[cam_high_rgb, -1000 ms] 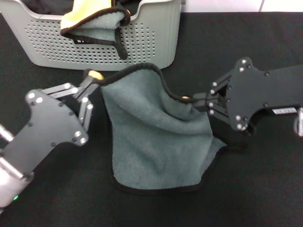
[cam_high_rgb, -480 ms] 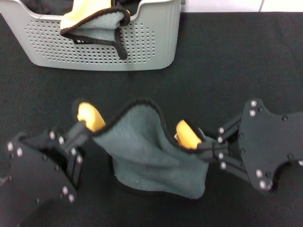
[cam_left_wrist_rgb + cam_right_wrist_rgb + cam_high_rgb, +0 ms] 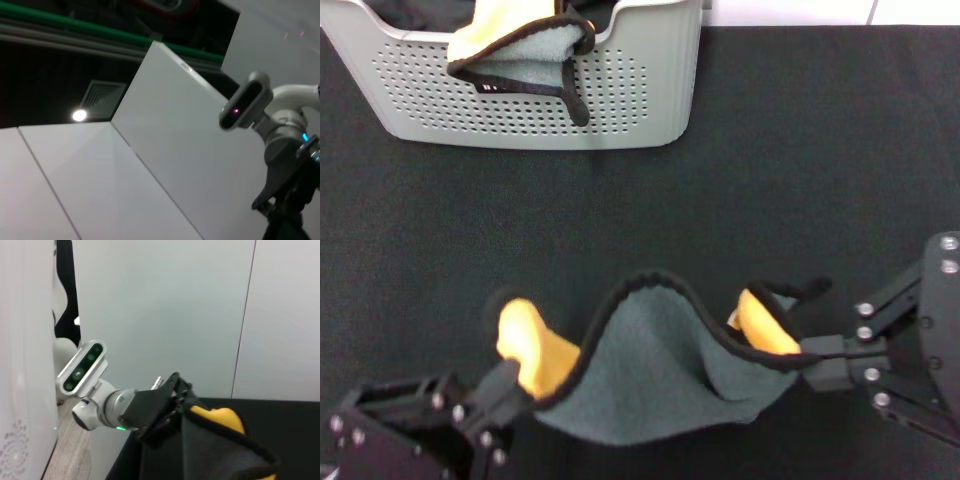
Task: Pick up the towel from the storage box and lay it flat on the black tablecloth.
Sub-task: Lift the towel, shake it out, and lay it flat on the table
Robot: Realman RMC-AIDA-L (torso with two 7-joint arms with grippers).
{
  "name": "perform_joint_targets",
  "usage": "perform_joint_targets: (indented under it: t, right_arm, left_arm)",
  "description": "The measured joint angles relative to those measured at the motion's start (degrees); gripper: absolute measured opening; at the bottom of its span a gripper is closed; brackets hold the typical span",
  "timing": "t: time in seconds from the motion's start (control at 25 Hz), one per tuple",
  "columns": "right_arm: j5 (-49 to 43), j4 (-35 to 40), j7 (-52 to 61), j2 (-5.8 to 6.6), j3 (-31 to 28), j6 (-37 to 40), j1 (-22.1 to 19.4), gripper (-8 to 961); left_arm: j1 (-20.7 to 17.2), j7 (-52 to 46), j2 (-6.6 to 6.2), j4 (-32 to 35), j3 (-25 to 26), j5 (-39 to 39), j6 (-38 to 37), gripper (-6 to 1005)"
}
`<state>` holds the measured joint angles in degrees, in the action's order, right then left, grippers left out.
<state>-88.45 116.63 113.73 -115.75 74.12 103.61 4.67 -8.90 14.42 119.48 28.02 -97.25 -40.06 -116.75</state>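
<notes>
towel (image 3: 660, 375): held over near edge of black tablecloth (image 3: 800, 150), my left claw (image 3: 515, 385) and right claw (image 3: 795, 352) each clamped on a corner. storage box (image 3: 640, 90): far-left corner, twin towel (image 3: 515, 45) draped over rim.

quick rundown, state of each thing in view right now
towel: out of the box, held by two corners, sagging in the middle, not yet flat
left end effector: shut on the towel's left corner
right end effector: shut on the towel's right corner
storage box: upright on the cloth
second towel: bunched, draped over the box rim
black tablecloth: spread flat
</notes>
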Motion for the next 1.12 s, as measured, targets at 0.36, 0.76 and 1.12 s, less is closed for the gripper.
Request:
perform_joint_targets:
  t: [0.36, 0.76, 1.12]
  right_arm:
    - [7.6, -0.2, -1.3, -0.01, -7.5, 5.6, -1.2, 15]
    - [10.0, -0.9, -0.8, -0.09, -14.6, 8.3, -2.8, 15]
    - [8.1, -11.2, -1.7, 0.01, -13.3, 7.1, -2.0, 15]
  left_arm:
    - [-5.1, -0.2, -0.81, 7.7, -2.8, -0.1, -0.1, 12]
    - [-7.0, -2.5, -2.31, 14.7, -3.7, -0.1, -0.1, 13]
    - [0.7, -6.6, -0.34, 5.4, 2.7, 0.5, 0.2, 13]
